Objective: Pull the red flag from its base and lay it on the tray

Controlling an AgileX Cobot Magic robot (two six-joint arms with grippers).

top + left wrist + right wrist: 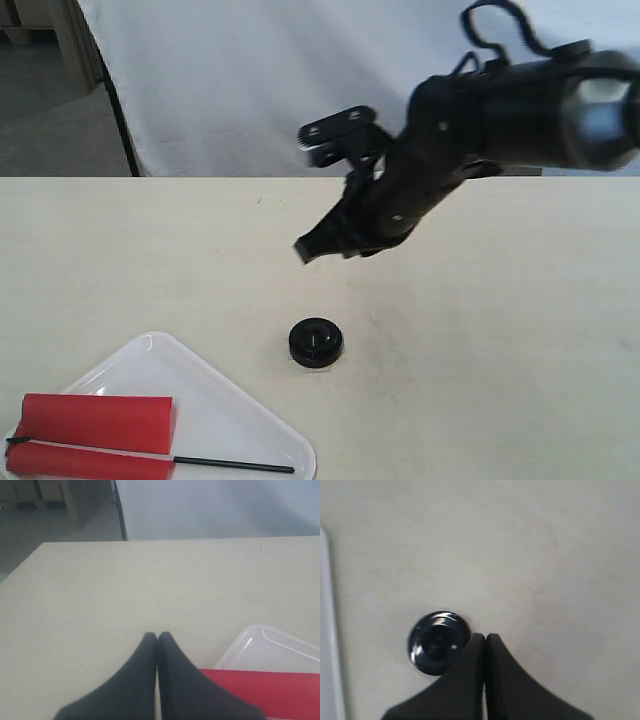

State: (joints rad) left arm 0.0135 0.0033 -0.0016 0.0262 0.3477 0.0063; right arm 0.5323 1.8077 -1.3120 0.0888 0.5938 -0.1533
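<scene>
The red flag [95, 436] lies flat on the white tray [225, 400] at the front left, its thin black stick [235, 465] pointing right. The round black base [316, 342] stands bare on the table, apart from the tray. My right gripper [308, 249] hangs shut in the air above and behind the base; in the right wrist view the base [436, 642] sits beside the shut gripper [485, 637], not touched. My left gripper [157, 636] is shut on nothing, next to the red flag [270, 692] and the tray [272, 650]. The left arm is out of the exterior view.
A pale wooden table [500, 350] carries everything. A white cloth backdrop [280, 80] hangs behind its far edge. The tray's rim [327, 630] shows at one side of the right wrist view.
</scene>
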